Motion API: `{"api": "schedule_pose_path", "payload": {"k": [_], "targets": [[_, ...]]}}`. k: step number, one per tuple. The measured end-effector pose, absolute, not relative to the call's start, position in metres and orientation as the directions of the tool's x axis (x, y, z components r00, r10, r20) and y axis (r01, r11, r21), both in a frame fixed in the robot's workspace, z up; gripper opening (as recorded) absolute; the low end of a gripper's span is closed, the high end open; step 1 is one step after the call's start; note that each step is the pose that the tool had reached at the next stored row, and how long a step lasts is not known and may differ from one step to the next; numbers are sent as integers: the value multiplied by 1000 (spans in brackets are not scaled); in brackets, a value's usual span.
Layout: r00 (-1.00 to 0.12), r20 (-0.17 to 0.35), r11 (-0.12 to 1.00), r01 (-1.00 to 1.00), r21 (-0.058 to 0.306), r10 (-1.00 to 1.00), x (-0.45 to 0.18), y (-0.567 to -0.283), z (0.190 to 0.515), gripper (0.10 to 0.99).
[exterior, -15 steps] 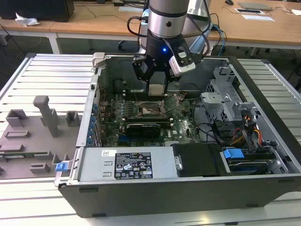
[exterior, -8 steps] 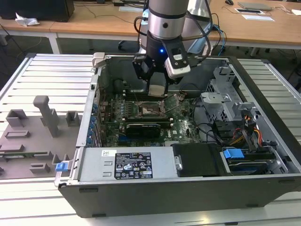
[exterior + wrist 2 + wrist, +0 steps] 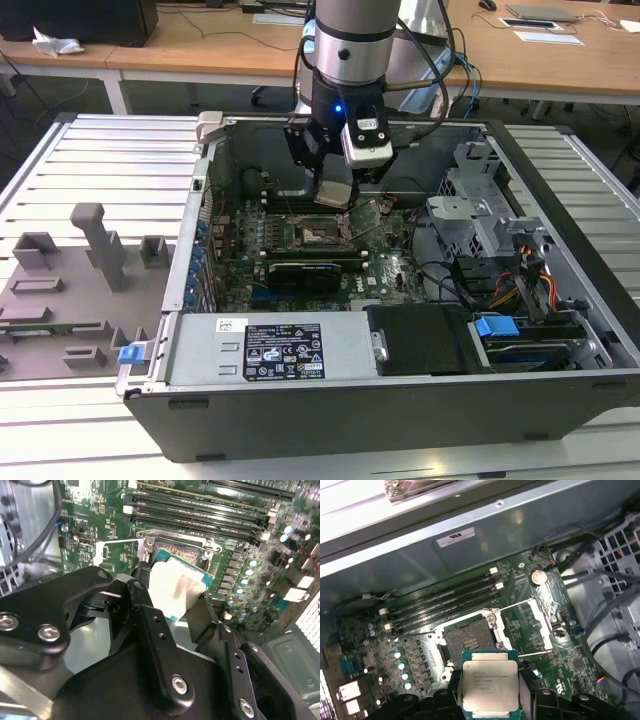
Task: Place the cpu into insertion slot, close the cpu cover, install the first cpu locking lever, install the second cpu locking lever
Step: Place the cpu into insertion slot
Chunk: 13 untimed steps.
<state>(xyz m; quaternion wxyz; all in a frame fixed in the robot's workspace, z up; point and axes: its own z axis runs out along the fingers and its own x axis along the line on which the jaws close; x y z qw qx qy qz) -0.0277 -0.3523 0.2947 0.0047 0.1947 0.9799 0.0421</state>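
Got the cpu (image 3: 490, 682) clamped in the gripper (image 3: 490, 696), pinched by two opposite edges between the black fingers (image 3: 527, 692), spread only as wide as the chip itself. Same grip in the second wrist view, pale metal top toward the camera. Held up in the air over the green motherboard (image 3: 570, 665), close to the insertion slot (image 3: 470, 639) but clear of it, not seated. Socket bare, dark centre exposed. The cpu cover (image 3: 542, 622) flipped open just beside the slot. Two thin locking levers (image 3: 520, 604) unhooked and sticking out too. Long memory slots (image 3: 445, 600) right past the socket. In the exterior view, hanging inside the open computer case (image 3: 400, 400), chip tilted a bit above the socket.
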Motion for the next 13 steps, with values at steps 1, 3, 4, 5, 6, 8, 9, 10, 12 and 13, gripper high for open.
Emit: {"api": "schedule_pose_path", "payload": {"k": [1, 3, 4, 5, 6, 8, 9, 10, 12, 13], "targets": [[-918, 7, 915, 395, 84, 396, -28, -352, 295, 537], [-907, 7, 904, 420, 84, 421, -28, -352, 294, 537], [-900, 7, 897, 434, 83, 435, -28, -352, 294, 537], [-895, 7, 892, 445, 83, 446, -28, -352, 294, 537], [-888, 6, 885, 459, 83, 460, -28, -352, 294, 537], [-873, 6, 869, 487, 82, 489, -28, -352, 293, 537], [-865, 6, 862, 500, 82, 502, -28, -352, 293, 537], [-854, 6, 851, 519, 81, 520, -28, -352, 293, 537], [-831, 5, 828, 555, 81, 557, -28, -352, 293, 537], [-817, 5, 815, 574, 81, 576, -28, -352, 292, 537]]}}
